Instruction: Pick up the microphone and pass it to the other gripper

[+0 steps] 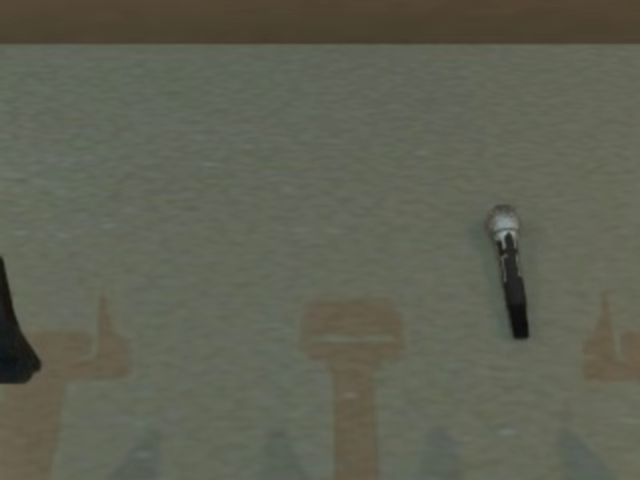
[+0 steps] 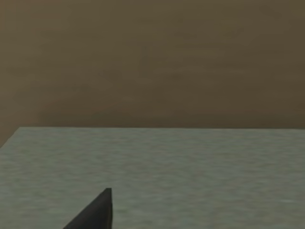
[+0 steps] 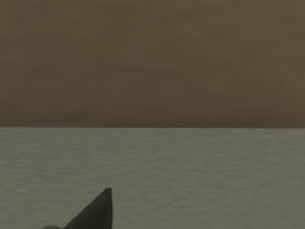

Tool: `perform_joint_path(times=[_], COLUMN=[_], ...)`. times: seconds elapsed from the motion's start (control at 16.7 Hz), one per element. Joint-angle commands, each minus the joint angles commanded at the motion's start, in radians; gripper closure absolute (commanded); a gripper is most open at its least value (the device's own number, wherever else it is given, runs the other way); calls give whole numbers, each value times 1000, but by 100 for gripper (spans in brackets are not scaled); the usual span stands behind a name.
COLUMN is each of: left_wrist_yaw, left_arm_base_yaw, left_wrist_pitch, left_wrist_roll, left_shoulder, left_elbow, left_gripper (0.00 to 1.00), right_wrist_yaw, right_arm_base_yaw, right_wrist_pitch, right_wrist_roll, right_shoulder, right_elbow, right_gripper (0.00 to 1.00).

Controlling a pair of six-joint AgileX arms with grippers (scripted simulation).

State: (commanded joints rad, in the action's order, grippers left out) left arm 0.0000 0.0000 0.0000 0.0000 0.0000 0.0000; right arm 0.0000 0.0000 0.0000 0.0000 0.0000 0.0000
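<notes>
From above, the microphone [image 1: 508, 270] lies flat on the counter [image 1: 300, 180] toward its right side, mesh head to the far edge, handle to the near edge, leaning slightly right. Only the left end effector [image 1: 14, 345] shows, at the left edge, well apart, so I judge the unseen right arm nearer.

The left wrist view shows one dark fingertip [image 2: 97, 212] over bare counter; I cannot tell its spread.

The right wrist view shows the right end effector's fingertip [image 3: 97, 212] likewise, spread untellable.

The top camera looks straight down on the grey-green textured worktop [image 1: 300, 150]; both wrist cameras look low across this worktop toward a brown wall [image 2: 152, 62].
</notes>
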Motion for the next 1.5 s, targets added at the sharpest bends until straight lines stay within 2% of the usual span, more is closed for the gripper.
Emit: perform_joint_path(times=[0.24, 0.48, 1.2, 1.5], left_wrist_yaw=[0, 0, 0, 0], left_arm_base_yaw=[0, 0, 0, 0], left_wrist_pitch=[0, 0, 0, 0], left_wrist_roll=[0, 0, 0, 0], left_shoulder=[0, 0, 0, 0], left_elbow=[0, 0, 0, 0], left_gripper=[0, 0, 0, 0], right_wrist_yaw=[0, 5, 37, 50], right_arm_base_yaw=[10, 59, 286, 364], right_wrist_pitch=[-24, -150, -698, -890], right_wrist_roll=[7, 51, 306, 389], right_shoulder=[31, 221, 1402, 1792], right_elbow=[28, 181, 1047, 1333], right_gripper=[0, 0, 0, 0])
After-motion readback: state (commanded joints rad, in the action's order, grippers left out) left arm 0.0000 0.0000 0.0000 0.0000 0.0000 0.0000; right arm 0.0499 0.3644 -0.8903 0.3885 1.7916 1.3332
